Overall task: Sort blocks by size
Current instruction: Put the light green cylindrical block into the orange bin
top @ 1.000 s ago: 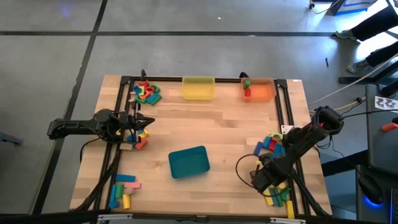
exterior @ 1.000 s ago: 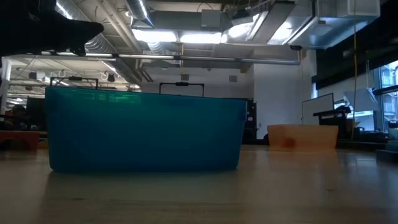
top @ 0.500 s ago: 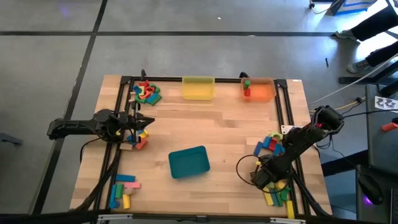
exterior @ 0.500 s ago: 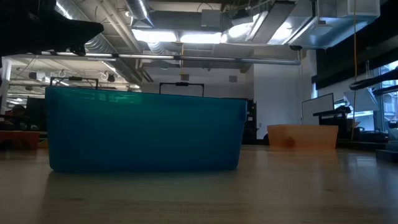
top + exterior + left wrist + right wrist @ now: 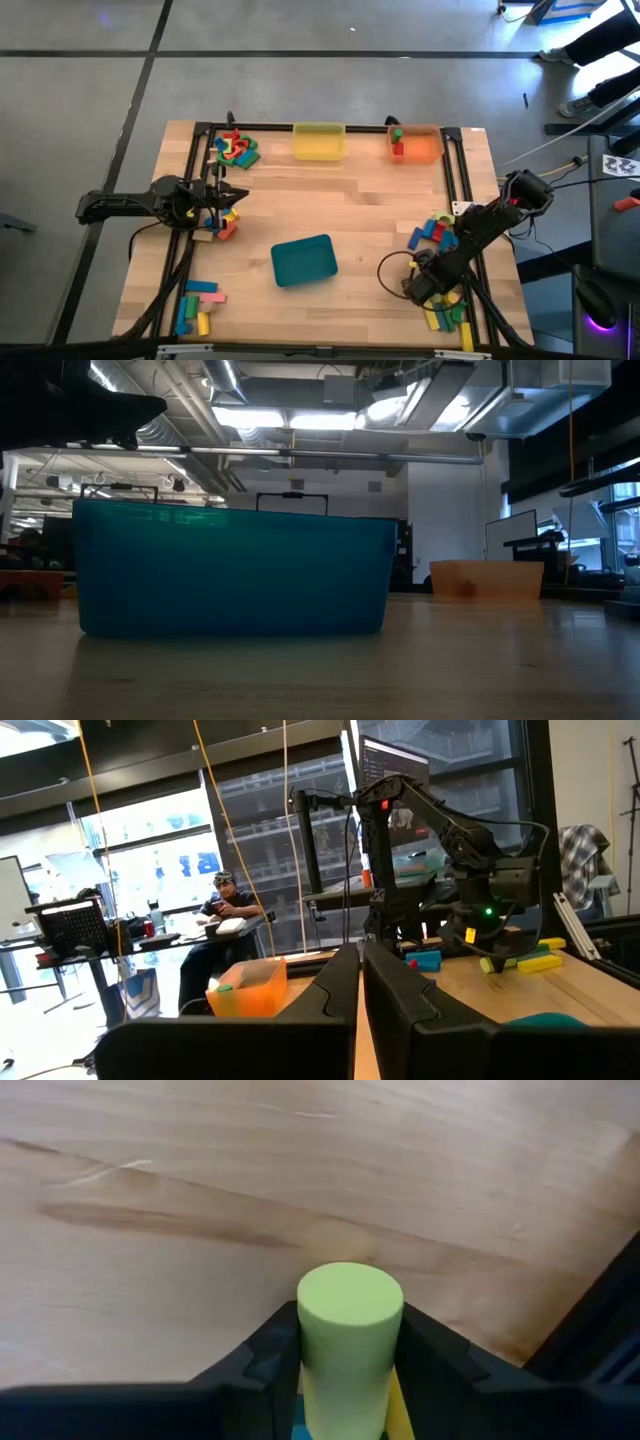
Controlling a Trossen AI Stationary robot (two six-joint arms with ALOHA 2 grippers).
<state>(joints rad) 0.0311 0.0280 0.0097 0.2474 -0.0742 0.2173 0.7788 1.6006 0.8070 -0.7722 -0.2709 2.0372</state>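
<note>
The blocks lie in several heaps: far left (image 5: pixel 234 148), beside my left gripper (image 5: pixel 222 222), near left (image 5: pixel 197 305), right (image 5: pixel 435 232) and near right (image 5: pixel 447 312). My right gripper (image 5: pixel 425 287) points steeply down over the near right heap and is shut on a light green cylinder block (image 5: pixel 348 1330). Yellow (image 5: pixel 398 1410) and blue blocks show just beneath it. My left gripper (image 5: pixel 240 193) is shut and held level above the table's left side, with nothing between its fingers (image 5: pixel 360 990). My right gripper pinches the light green cylinder's curved sides (image 5: pixel 305 1342) between its two fingers, coming from above at a steep slant. The cylinder's flat round end (image 5: pixel 350 1298) stands out past the fingertips. I cannot tell whether it is clear of the blocks beneath.
A teal tray (image 5: pixel 304 260) stands mid-table toward the near edge and fills the low view (image 5: pixel 235 567). At the far edge are a yellow tray (image 5: pixel 319 141) and an orange tray (image 5: pixel 416 144) holding a red and a green block. Black frame rails (image 5: pixel 455 180) run along both sides.
My right arm has sunk a little over the near right heap of blocks; part of it now shows at the right edge of the low view.
</note>
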